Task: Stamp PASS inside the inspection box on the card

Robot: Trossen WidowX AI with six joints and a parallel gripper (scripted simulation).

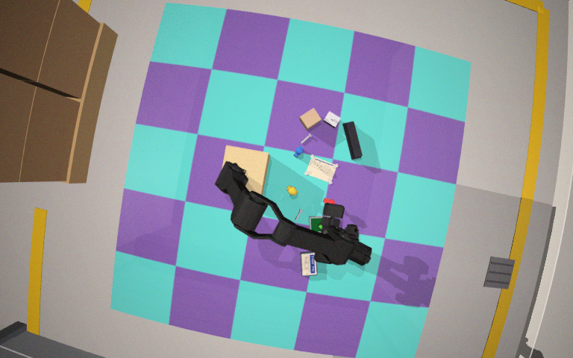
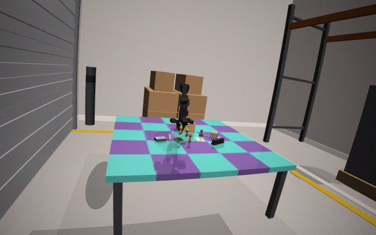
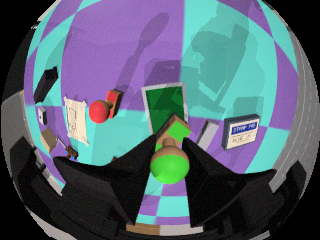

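My gripper is shut on the green-knobbed stamp, whose wooden block with a green patch shows beyond the knob. The stamp is held in the air; in the wrist view its block overlaps the near edge of the green ink pad, and the gap between them is hard to judge. The arm hides part of the pad in the top view. The taped white card lies flat; its print is too small to read.
A red stamp stands between pad and card. A yellow stamp and blue stamp stand nearby. The STAMP PAD lid, a grey bar, screws, small boxes, a black block and a tan block lie around.
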